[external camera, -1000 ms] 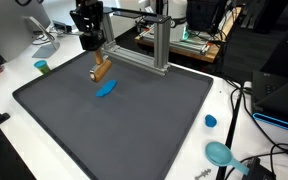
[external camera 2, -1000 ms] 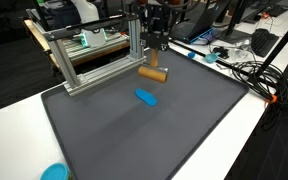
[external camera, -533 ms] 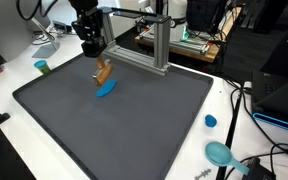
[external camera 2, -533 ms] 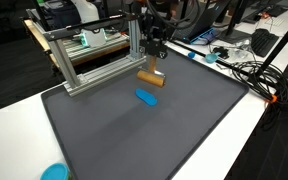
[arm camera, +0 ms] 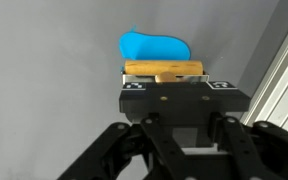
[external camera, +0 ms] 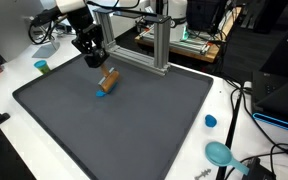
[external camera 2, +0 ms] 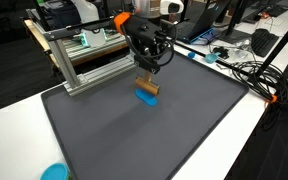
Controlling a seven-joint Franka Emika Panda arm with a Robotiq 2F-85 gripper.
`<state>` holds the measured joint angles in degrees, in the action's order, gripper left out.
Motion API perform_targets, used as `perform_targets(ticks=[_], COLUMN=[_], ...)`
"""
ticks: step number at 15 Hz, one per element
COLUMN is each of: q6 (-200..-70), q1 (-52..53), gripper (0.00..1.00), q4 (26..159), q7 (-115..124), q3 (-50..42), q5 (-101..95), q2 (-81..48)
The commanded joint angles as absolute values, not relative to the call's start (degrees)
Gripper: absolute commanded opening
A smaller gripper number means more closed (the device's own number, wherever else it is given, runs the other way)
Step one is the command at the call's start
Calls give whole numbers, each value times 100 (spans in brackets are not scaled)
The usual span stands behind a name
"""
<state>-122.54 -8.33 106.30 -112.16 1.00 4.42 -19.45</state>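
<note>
Carried along by the gripper (external camera: 99, 66), the wooden roller (external camera: 108, 78) has come away from its earlier spot and now sits right over the blue piece (external camera: 104, 89), which has not moved. The fingers are closed narrowly on the handle of the round, smooth roller. Behind the blue piece stands a metal frame (external camera: 160, 50). A dark, matte mat (external camera: 134, 130) lies beneath it, and a green cup (external camera: 42, 67) stands well apart.
</note>
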Motion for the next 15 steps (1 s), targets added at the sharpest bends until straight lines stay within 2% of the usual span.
perform_targets(ticks=[1,6,7,8,9,15], q6=[-12225,-12245,-12270,-12270,-12389,-12298], q1=[-1016,-1071,-1030,-1038,-990,-1052], gripper=[22,22,47,47,22,22], q4=[10428,10317,10448,10444,10459,10405], q7=[-11400,-11145,-11181,-11171,-11058,-11057], q3=[130,23,17,7,-17,25], q5=[857,820,678,678,590,673], q2=[-1972,-1999,-1963,-1964,-1995,-2266])
